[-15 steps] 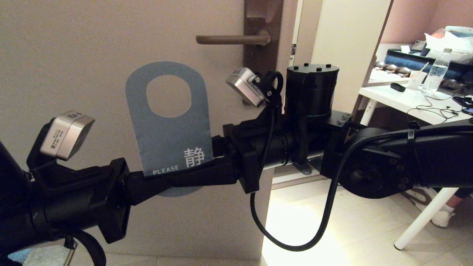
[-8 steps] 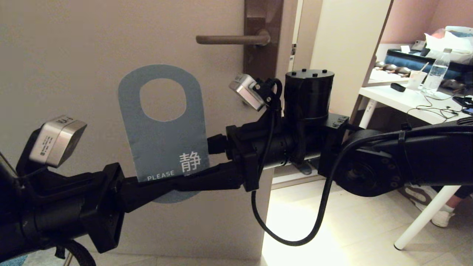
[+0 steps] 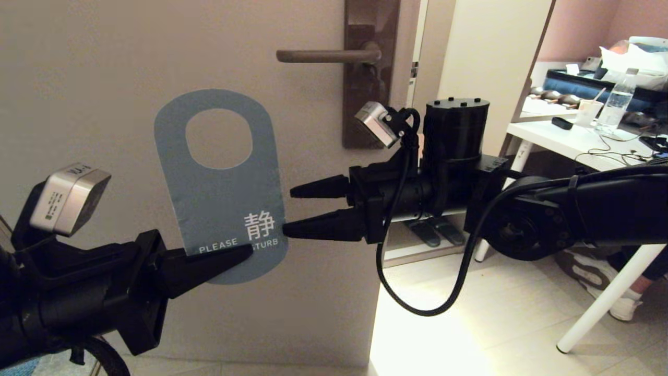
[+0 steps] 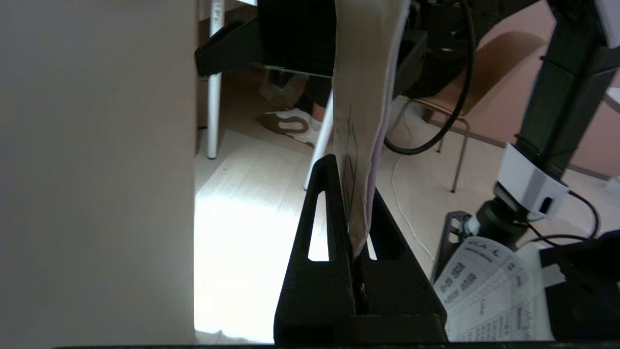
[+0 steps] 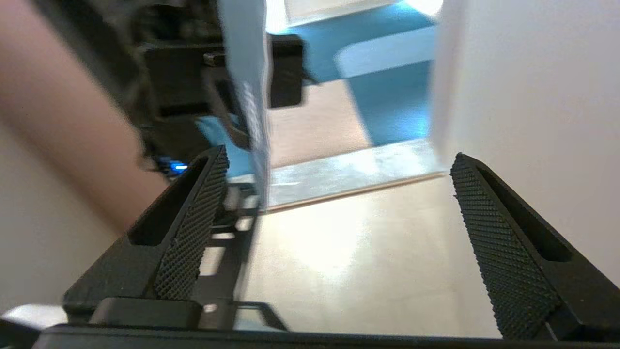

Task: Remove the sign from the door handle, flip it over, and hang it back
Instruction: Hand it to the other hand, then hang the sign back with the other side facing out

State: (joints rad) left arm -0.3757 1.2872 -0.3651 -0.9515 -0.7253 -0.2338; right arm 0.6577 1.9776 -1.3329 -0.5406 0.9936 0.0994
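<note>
While the left gripper (image 3: 237, 255) reaches in low from the left side, its arm stretched nearly level toward the door (image 3: 104, 78), its jaws are pinching the bottom of the sign (image 3: 222, 193) right at the line of white lettering. That door hanger stands upright in front of the door, blue side to the head camera, its oval hole uppermost, well below and to the left of the door handle (image 3: 326, 55), which juts out bare from its tall brown backplate (image 3: 370, 78). From the left wrist view the card (image 4: 361, 121) rises edge-on out of the closed black fingers (image 4: 334, 218), bowed slightly, pale on the far face. Across from it the right gripper (image 3: 300, 211) comes in horizontally from the right, forearm level, wrist camera perched on top, jaws spread wide with one finger above the other. Its lower fingertip sits just at the sign's right edge; whether it touches, I cannot tell. Over on the right wrist view, the textured pads (image 5: 191, 237) stand far apart, the sign's edge (image 5: 252, 106) near one of them.
</note>
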